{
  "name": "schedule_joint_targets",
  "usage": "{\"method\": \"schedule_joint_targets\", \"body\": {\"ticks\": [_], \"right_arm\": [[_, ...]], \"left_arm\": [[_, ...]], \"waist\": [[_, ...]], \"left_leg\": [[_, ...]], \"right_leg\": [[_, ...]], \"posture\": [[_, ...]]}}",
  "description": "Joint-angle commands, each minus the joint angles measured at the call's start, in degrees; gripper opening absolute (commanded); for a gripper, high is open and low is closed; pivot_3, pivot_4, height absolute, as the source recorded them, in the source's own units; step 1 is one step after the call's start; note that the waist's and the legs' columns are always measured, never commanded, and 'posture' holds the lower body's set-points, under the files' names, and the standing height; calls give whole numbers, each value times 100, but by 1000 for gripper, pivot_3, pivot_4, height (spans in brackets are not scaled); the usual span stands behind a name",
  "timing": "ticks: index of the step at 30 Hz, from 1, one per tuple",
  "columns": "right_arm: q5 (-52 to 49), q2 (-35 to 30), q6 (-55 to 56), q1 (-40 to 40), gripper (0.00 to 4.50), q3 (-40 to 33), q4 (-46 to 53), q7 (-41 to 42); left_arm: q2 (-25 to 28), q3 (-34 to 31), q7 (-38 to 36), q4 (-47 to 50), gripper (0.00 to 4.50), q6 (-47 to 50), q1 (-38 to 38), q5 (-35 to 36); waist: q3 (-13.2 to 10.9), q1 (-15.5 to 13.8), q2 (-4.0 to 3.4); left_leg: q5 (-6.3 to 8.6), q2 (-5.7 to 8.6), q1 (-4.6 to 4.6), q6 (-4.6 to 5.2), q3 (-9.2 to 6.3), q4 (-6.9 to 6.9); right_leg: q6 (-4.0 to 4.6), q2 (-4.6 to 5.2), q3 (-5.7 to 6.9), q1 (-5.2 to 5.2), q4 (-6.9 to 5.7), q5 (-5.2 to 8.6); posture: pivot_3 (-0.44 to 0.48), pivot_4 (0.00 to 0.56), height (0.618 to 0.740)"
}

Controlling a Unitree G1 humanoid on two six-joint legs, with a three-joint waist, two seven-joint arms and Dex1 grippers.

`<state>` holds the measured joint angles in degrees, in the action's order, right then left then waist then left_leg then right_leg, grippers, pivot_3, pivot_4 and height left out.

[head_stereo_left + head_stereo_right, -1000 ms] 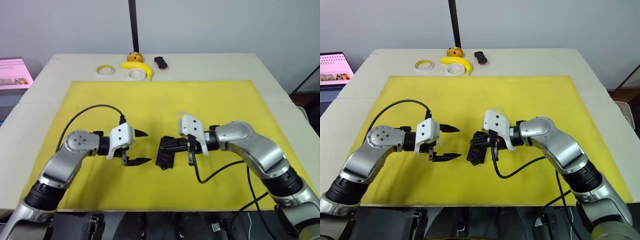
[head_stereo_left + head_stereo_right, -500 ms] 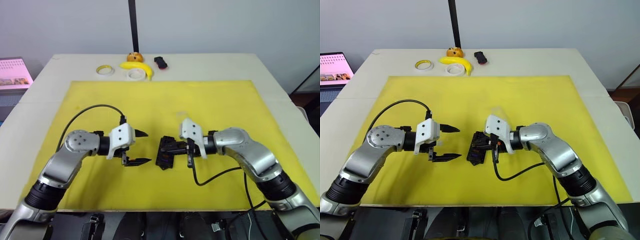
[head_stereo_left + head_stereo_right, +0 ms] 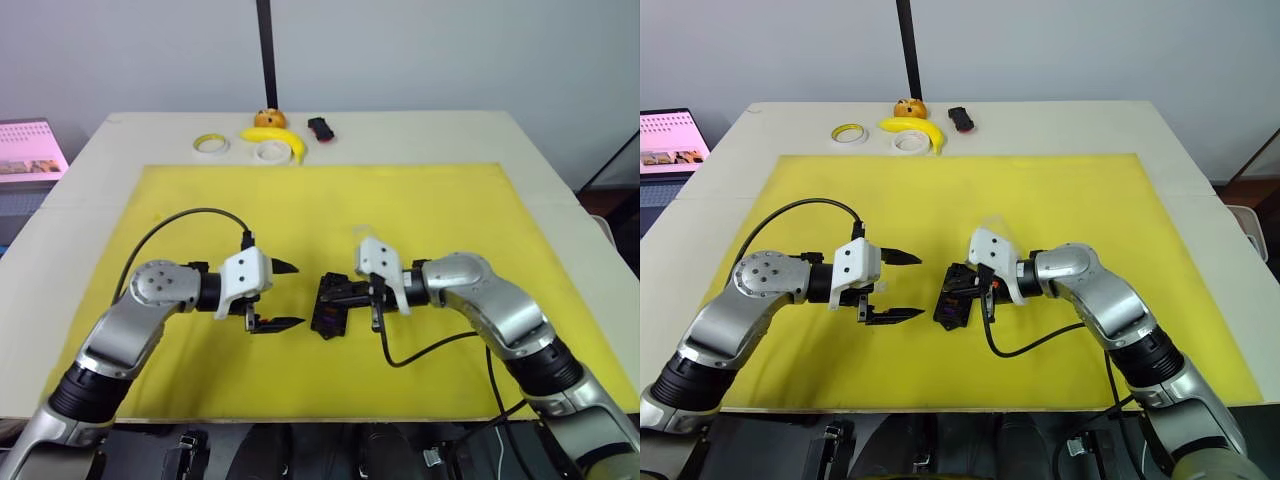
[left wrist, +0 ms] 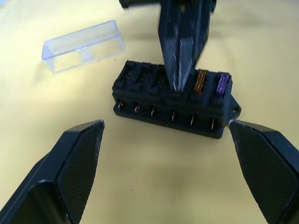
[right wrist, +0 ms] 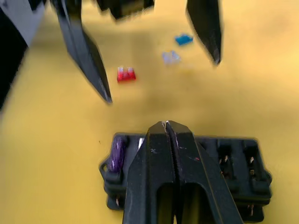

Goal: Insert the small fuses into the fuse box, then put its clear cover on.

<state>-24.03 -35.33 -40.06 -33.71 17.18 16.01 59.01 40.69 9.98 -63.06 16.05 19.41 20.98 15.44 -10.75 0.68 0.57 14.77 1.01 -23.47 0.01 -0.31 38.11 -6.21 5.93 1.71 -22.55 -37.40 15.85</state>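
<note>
right gripper (image 5: pixel 167 125) closed, tips on fuse box (image 4: pixel 174 100) mid-row | box at mat centre, long axis 12–6 | left gripper (image 3: pixel 285 295) open, box at its 3 o'clock | right nearer

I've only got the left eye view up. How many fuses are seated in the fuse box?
Observer: Two that I can see: a purple fuse in the end slot of the fuse box, and an amber-looking fuse beside it.
Operator: What's the right pincer doing?
Observer: The right pincer is shut, with its tip on the slot next to those two.
Operator: Where are the loose ones?
Observer: A red fuse, a grey-clear fuse and a teal fuse lie on the mat toward the open left pincer.
</note>
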Motion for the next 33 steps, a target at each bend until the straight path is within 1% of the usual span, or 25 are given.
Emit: {"method": "schedule_joint_targets", "body": {"ticks": [1,4,6,7,10,12,13,16,17,18,19,20,23,24,28,33], "right_arm": [[-617,-29,-481,-481,29,-565,556,29],[-844,-190,-651,-646,29,-860,676,53],[-734,-425,-557,-638,29,-862,718,123],[-582,-635,-369,-578,29,-835,723,227],[79,-1465,558,-252,29,-755,549,691],[141,-1698,848,-103,29,-839,402,877],[155,-1836,964,-30,29,-929,269,987],[333,-2323,1435,267,866,-1197,-96,1294],[346,-2440,1558,358,1381,-1289,-181,1374],[350,-2545,1646,430,1797,-1388,-284,1436],[366,-2634,1730,485,2340,-1474,-394,1483],[425,-2726,1852,554,2727,-1553,-518,1518],[590,-2919,2185,727,4223,-1713,-790,1584],[607,-2959,2243,748,4423,-1767,-879,1598],[692,-3041,2454,706,4423,-1884,-1155,1625],[682,-2993,2461,641,4423,-1899,-1191,1625]], "left_arm": [[306,-328,-54,358,4500,272,-3,216],[596,-618,-98,553,4500,533,-117,459],[766,-823,-128,670,4500,707,-212,641],[874,-982,-129,723,4500,826,-267,747],[1190,-1728,-140,748,4500,1353,-463,1301],[1376,-2006,-181,725,4500,1504,-625,1451],[1561,-2207,-285,687,4500,1559,-801,1473],[2082,-2879,-583,502,4500,1594,-1379,1458],[2205,-3048,-651,442,4500,1567,-1528,1440],[2312,-3208,-722,360,4500,1507,-1677,1389],[2399,-3347,-785,271,4500,1425,-1822,1320],[2471,-3483,-856,169,4500,1294,-1985,1218],[2573,-3765,-988,-50,4500,1035,-2328,1049],[2587,-3828,-1018,-114,4500,968,-2396,1016],[2589,-3893,-1034,-294,4500,763,-2488,910],[2542,-3796,-987,-330,4500,654,-2436,889]], "waist": [[-1,11,0],[-2,2,0],[-2,-10,0],[-2,-16,0],[-2,-27,1],[-3,-8,1],[-3,11,1],[-5,33,-3],[-5,21,-3],[-5,10,-3],[-5,5,-3],[-5,5,-4],[-5,4,-4],[-6,2,-4],[-6,1,-5],[-6,5,-5]], "left_leg": [[0,0,-1,0,0,0],[0,-3,-5,0,0,-2],[1,-4,-5,-1,-1,-3],[1,-3,-5,0,0,-4],[5,4,-10,6,0,-4],[6,5,-10,8,3,-4],[6,4,-10,8,3,-4],[6,-3,-7,8,10,-10],[6,-6,-7,8,11,-11],[6,-7,-7,8,11,-12],[6,-10,-7,8,11,-11],[6,-11,-6,7,12,-11],[7,-11,-6,5,16,-12],[8,-11,-6,5,17,-12],[8,-11,-6,4,18,-13],[9,-7,-7,3,19,-18]], "right_leg": [[0,0,0,-1,0,0],[0,0,-2,-9,-3,0],[1,0,-1,-7,2,0],[1,3,0,-3,9,0],[0,11,1,-2,18,0],[0,13,1,-2,20,0],[0,12,1,-3,20,0],[0,6,-1,-10,17,0],[1,4,-1,-11,17,0],[1,2,-1,-10,17,1],[2,1,-1,-10,17,1],[2,2,-1,-8,19,1],[5,9,-1,-8,26,2],[13,12,-1,-9,27,7],[22,36,-2,-9,27,11],[24,50,-2,-11,29,11]], "posture": [[0,150,740],[0,150,740],[0,150,740],[0,150,740],[0,150,740],[0,150,740],[0,150,740],[0,150,740],[0,150,740],[0,150,740],[0,150,740],[0,150,740],[0,150,740],[0,150,740],[0,150,740],[0,150,740]]}}
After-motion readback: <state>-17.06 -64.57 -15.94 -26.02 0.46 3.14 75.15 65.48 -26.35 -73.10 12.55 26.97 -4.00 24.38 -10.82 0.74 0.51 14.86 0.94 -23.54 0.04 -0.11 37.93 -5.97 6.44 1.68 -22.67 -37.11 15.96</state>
